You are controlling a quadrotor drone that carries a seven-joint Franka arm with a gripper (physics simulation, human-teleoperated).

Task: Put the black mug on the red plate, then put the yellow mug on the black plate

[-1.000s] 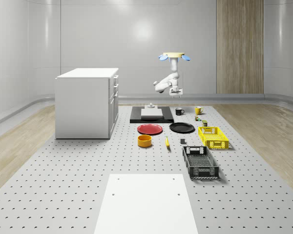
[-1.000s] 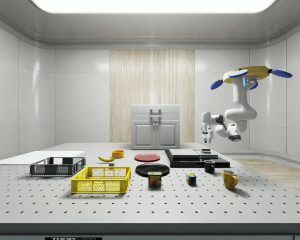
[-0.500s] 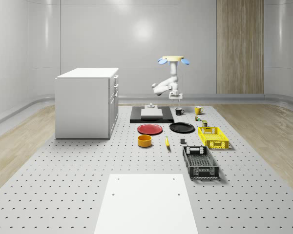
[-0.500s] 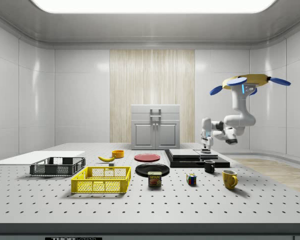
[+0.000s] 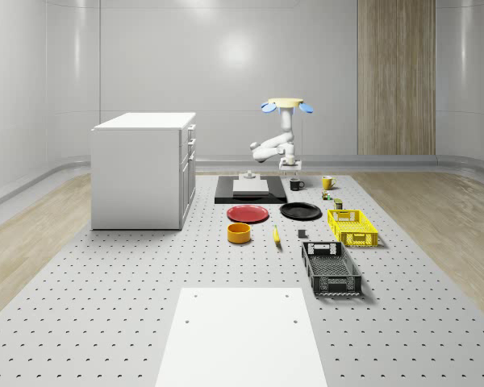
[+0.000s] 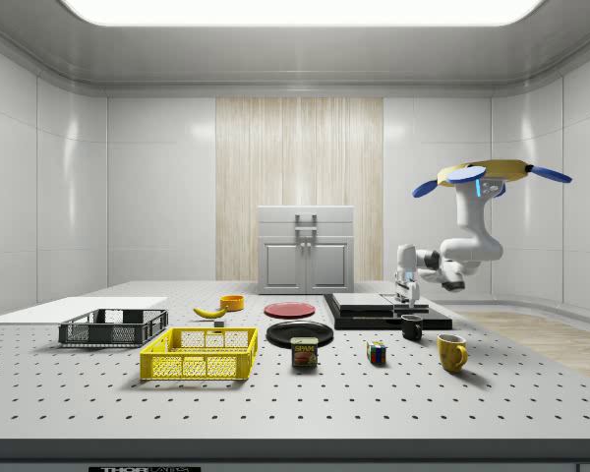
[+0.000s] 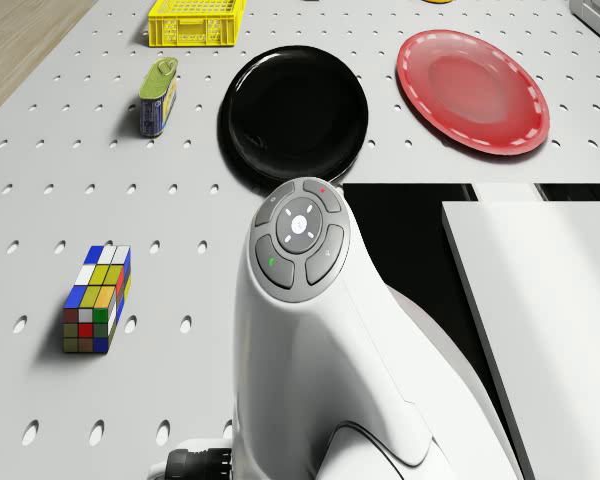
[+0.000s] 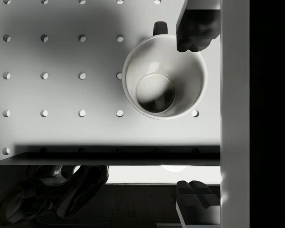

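The black mug (image 8: 164,76), white inside, stands upright on the table beside the black platform, directly below my gripper (image 8: 194,114). The gripper is open; one fingertip (image 8: 194,28) overlaps the mug's rim near its handle, and the other hangs over the platform's edge. In the side view the gripper (image 6: 409,298) hangs a little above the black mug (image 6: 411,327), and the drone (image 6: 482,174) hovers to that view's right of it. The yellow mug (image 5: 327,182) stands further to the whole-scene view's right. The red plate (image 5: 248,214) and black plate (image 5: 300,211) lie side by side, nearer the front.
A black platform with a white slab (image 5: 250,189) sits right beside the black mug. A Rubik's cube (image 7: 98,298) and a can (image 7: 158,96) lie near the plates. A yellow crate (image 5: 352,226), black crate (image 5: 331,268), orange bowl (image 5: 239,233) and white cabinet (image 5: 143,169) stand further off.
The drone has sunk lower, and the arm has brought the gripper down to just above the black mug. Mugs and plates have not moved.
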